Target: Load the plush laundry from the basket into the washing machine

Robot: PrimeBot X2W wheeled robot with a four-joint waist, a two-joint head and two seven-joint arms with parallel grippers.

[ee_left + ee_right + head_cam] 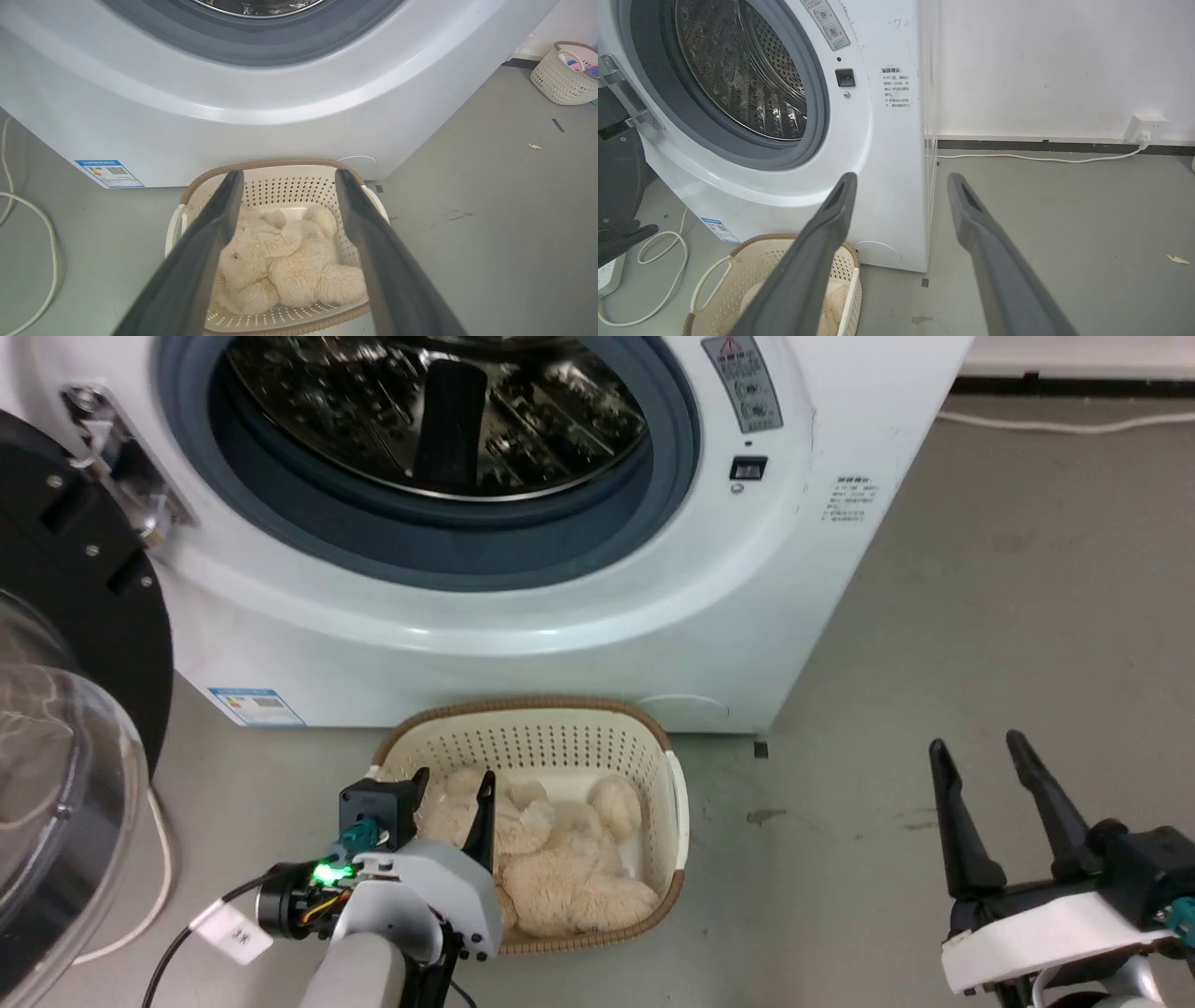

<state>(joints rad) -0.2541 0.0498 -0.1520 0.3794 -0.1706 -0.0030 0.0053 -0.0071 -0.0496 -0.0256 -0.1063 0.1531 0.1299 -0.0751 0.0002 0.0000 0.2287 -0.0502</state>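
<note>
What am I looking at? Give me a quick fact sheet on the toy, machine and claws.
plush laundry: lying in the basket
basket: on the floor before the washing machine
door: swung open, drum exposed
left gripper: open, over the plush laundry
right gripper: open, empty, above the floor

Even, bright light from above fills all three views, leaving only soft, weak shadows on the grey floor [980, 616]. A pale band of glare runs along the white front of the washing machine [523, 616], and its steel drum [560, 411] sparkles with broken reflections. The clear door [56, 784] shows milky glare. In its wrist view the left gripper [289, 175] has blurred jaws, and the machine's edges bow.
</note>
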